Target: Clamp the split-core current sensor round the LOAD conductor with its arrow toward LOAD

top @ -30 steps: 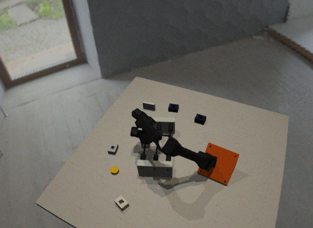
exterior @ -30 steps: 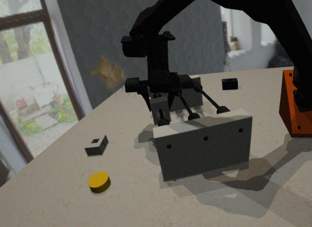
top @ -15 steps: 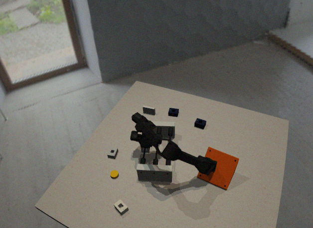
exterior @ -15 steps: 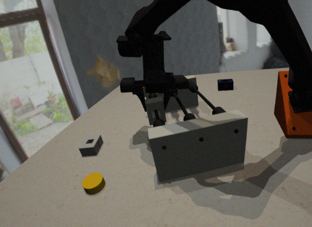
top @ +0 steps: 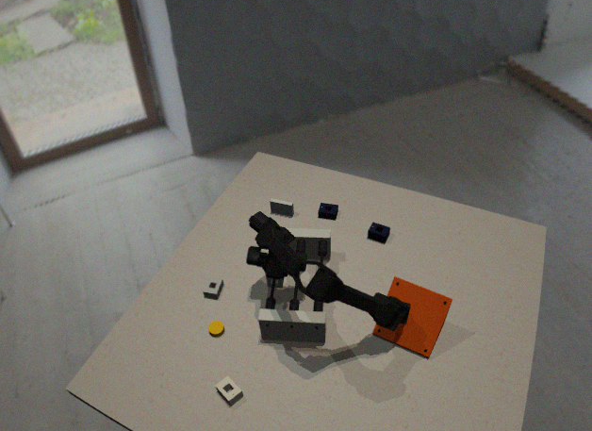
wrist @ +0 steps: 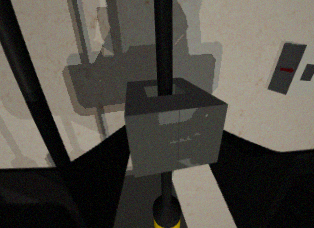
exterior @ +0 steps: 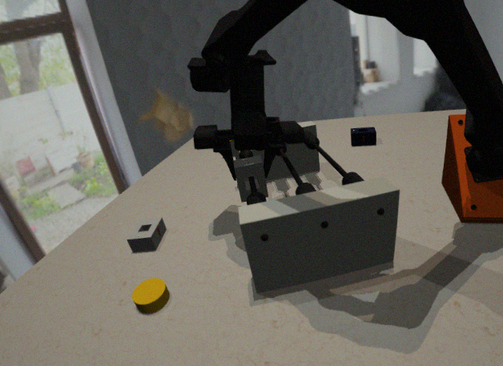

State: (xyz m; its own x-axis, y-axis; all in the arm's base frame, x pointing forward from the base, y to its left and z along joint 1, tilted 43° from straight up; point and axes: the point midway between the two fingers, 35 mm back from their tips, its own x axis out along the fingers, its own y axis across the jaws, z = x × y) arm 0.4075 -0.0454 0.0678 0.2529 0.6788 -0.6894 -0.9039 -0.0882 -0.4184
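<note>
The grey sensor (top: 275, 281) (exterior: 245, 183) (wrist: 150, 137) sits round the leftmost conductor (exterior: 252, 186) (wrist: 164, 37), which passes through its window. Its block looks closed, with a thin seam on the face toward the wrist camera. My gripper (exterior: 250, 175) (wrist: 163, 126) is shut on the sensor, one finger against each side. The conductors run between the front support (top: 291, 327) (exterior: 321, 247) and the rear support (top: 313, 233) (exterior: 295, 158). No arrow on the held sensor and no readable LOAD lettering shows.
A grey block (top: 212, 290) (exterior: 142, 243) (wrist: 284, 82) with a red mark and a yellow disc (top: 216, 327) (exterior: 150, 295) lie left of the supports. A cream block (top: 221, 387) lies in front. Two navy blocks and a pale plate (top: 282, 207) stand behind. An orange plate (top: 425, 316) is at right.
</note>
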